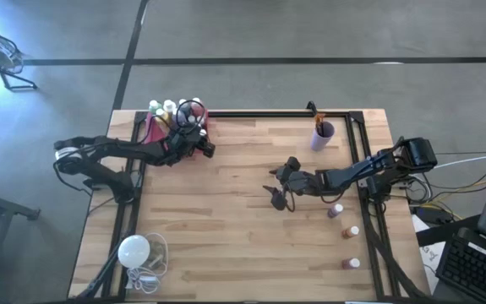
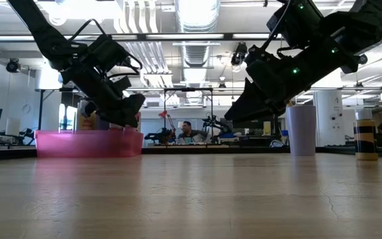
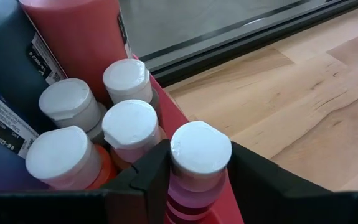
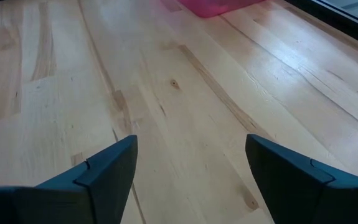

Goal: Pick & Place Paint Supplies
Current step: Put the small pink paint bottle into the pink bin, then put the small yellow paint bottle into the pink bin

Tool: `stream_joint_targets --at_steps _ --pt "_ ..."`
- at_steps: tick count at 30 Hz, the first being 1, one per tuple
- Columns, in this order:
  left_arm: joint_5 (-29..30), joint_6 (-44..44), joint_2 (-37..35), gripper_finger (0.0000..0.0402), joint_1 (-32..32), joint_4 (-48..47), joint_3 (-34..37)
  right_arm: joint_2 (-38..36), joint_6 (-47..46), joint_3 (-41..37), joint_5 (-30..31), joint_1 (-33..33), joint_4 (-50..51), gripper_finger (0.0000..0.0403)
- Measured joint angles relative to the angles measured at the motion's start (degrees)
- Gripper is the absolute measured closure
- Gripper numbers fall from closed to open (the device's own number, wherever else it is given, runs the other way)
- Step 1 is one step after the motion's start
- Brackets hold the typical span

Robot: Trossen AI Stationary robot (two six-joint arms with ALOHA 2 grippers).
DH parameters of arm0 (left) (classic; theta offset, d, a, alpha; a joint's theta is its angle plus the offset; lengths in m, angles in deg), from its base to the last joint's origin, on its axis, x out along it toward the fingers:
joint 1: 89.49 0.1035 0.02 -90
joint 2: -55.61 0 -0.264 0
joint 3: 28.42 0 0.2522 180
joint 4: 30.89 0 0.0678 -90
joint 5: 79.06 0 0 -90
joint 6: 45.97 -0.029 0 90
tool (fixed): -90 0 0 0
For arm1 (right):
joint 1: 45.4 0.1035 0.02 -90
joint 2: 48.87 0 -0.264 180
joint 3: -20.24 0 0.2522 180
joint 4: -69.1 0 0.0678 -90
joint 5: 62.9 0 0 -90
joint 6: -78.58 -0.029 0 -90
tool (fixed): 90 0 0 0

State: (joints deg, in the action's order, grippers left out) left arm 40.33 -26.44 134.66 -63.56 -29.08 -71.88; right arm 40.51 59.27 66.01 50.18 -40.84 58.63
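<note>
A pink bottle [image 3: 198, 163] sits between the left end effector's [image 3: 194, 180] fingers in the pink bin [image 1: 154, 132]; right end effector [image 4: 191, 180] gapes wide.

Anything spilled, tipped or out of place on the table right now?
Nothing spilled or tipped. The three small bottles near the right edge stand upright, as do the bottles in the pink bin. A white bulb with a cord is at the near left corner.

I can't read any text from here. Through the left wrist camera I see small white-and-black printed labels on the tall red paint bottle [image 3: 79, 37], the dark teal bottle [image 3: 4, 56] and the dark blue bottle [image 3: 1, 146], but the print is too small and blurred for me to read.
</note>
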Motion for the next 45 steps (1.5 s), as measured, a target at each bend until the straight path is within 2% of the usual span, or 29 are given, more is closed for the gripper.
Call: stream_joint_targets --at_steps 7,17,24,29,32,38,42,45 --pt "-1.42 -0.53 -0.49 0.023 0.0 -0.43 -0.03 0.0 -0.12 -0.13 -0.03 0.0 0.03 0.009" --pt "-1.79 -1.99 -3.81 0.0206 0.16 -9.14 -3.68 0.0 -0.2 -0.22 -0.11 0.0 0.07 0.0076" --pt "-1.51 -5.35 -6.88 0.0205 0.22 -11.3 -7.31 0.0 -0.2 -0.22 -0.13 0.0 0.26 0.0092" --pt "-1.89 -6.22 -10.02 0.0205 0.13 -16.46 -11.85 0.0 -0.19 -0.22 -0.13 0.02 0.55 0.0108" --pt "-6.2 -5.93 -11.9 0.0205 0.11 -20.0 -14.74 0.0 -0.04 -0.22 -0.13 0.02 1.22 0.0116" --pt "-23.41 -3.96 -14.59 0.0208 -0.97 -19.32 -18.02 -0.01 -0.01 -0.22 -0.61 0.02 1.38 0.0129" --pt "-31.64 -3.84 -14.78 0.0209 -3.71 -11.95 -17.87 0.0 -0.01 -0.22 -0.65 0.02 1.38 0.0139" --pt "-33.28 -4.31 -14.11 0.0209 -6.56 -5.87 -17.86 0.0 0.0 -0.22 -0.66 0.02 1.36 0.0147"
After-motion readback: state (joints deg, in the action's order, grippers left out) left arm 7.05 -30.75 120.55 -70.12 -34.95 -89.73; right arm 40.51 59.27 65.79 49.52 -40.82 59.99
